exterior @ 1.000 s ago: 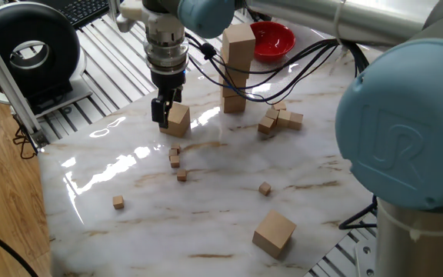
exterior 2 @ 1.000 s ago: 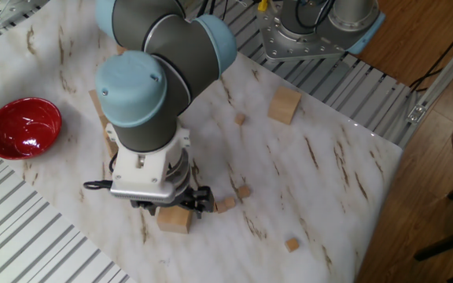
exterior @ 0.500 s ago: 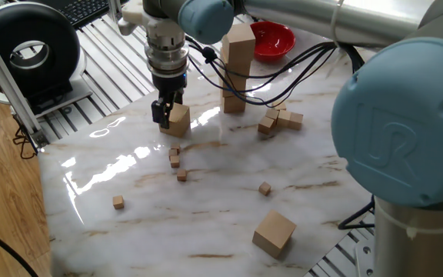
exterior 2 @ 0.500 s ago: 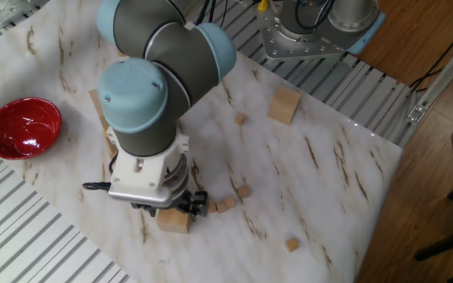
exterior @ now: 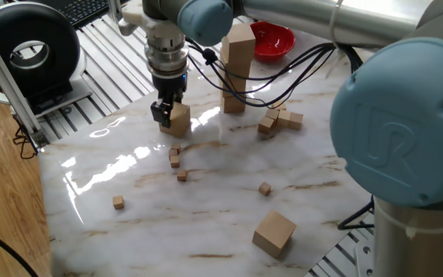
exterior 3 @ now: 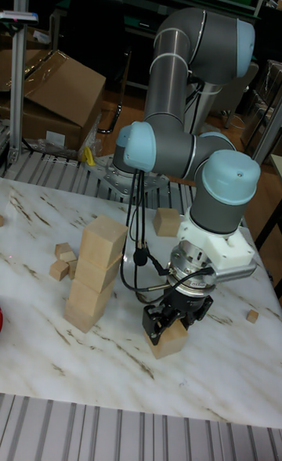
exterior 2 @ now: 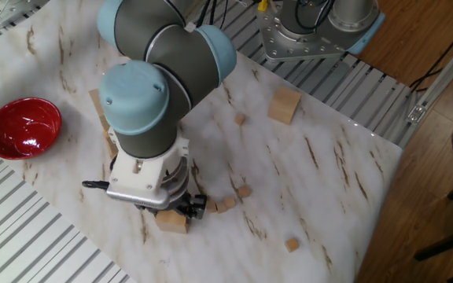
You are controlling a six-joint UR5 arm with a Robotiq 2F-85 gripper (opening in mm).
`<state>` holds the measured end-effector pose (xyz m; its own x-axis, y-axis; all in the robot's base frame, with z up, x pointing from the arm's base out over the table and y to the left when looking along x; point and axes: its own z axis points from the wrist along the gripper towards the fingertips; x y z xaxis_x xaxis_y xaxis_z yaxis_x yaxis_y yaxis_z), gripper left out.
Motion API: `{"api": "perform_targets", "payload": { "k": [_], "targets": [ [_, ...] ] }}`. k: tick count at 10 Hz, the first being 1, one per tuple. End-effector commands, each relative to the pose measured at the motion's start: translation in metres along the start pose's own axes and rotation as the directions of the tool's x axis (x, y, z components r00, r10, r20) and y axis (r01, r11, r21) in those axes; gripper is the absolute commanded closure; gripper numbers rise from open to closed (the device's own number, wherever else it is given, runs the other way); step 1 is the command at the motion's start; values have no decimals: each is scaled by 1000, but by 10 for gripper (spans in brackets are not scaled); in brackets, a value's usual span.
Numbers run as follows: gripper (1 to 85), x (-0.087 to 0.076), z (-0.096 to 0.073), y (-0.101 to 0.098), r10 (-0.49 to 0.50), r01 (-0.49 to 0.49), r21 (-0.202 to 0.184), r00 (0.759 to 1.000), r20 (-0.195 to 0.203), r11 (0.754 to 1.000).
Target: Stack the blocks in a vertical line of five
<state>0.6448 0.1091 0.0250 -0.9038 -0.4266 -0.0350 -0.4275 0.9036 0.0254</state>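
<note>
The gripper [exterior 3: 167, 328] is down at the desk [exterior: 206, 223], and its fingers [exterior: 161, 113] sit either side of one block [exterior: 178, 119]. They look pressed against its flanks, though the views don't show for certain whether they are squeezing it or only bracketing it. That block rests on the marble near the front edge, close to the stack [exterior 3: 94, 271], which stands four blocks high and slightly staggered, just to the right of the red bowl [exterior 2: 22, 126]. Another block [exterior: 274, 233] lies well apart at the far corner, and tiny cubes [exterior: 177, 160] are scattered between.

So the step in hand looks like the pickup of the fifth block. If the grip is sound, the next move calls for a straight lift, a short carry across to the stack, and a gentle, square placement on top. That tower already leans a touch, so a nudge could topple it.
</note>
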Motion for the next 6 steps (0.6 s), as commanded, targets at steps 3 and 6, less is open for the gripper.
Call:
{"api": "perform_targets", "payload": {
  "k": [3, 6],
  "targets": [
    [477, 12, -22, -16, 13, -12, 28, 999, -35, 1000],
    [477, 26, -65, -17, -4, 4, 13, 999, -32, 1000]
  ]
}}
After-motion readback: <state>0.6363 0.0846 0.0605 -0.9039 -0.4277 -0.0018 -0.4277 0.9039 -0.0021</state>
